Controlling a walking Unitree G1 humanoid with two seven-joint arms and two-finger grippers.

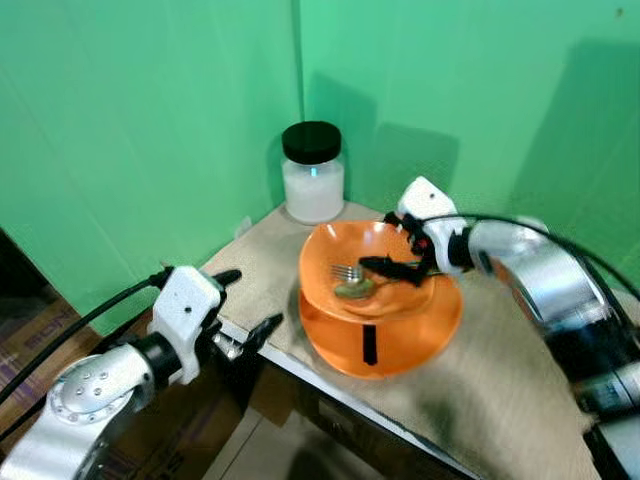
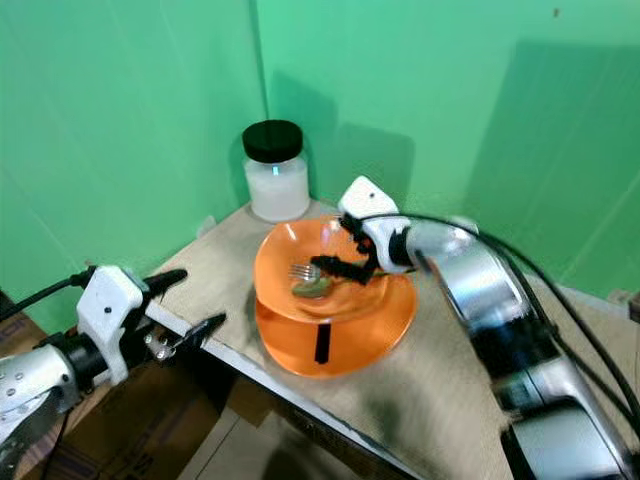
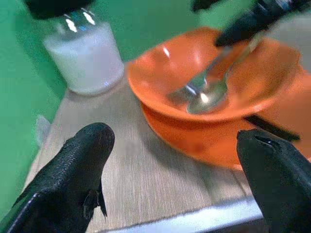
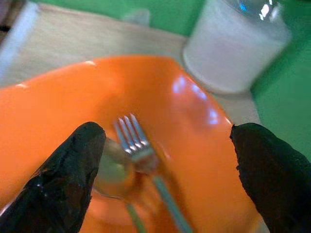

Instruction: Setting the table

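Note:
An orange bowl [image 1: 345, 245] sits on an orange plate [image 1: 420, 335] on the cloth-covered table [image 1: 262, 252]. A metal fork [image 1: 348, 271] and a spoon [image 1: 353, 289] lie in the bowl, heads toward the left. My right gripper [image 1: 400, 248] hangs open over the bowl. In the right wrist view its fingers [image 4: 73, 170] spread wide to either side of the fork [image 4: 131, 138] and spoon [image 4: 114, 174]. My left gripper [image 1: 247, 303] is open, off the table's left edge and apart from the plate. A black strip [image 1: 370, 345] lies on the plate under the bowl.
A glass jar [image 1: 313, 172] with a black lid and white contents stands in the back corner, against green walls. The table's front edge [image 1: 330, 390] runs diagonally just below the plate. Cardboard boxes [image 1: 35, 335] sit on the floor at left.

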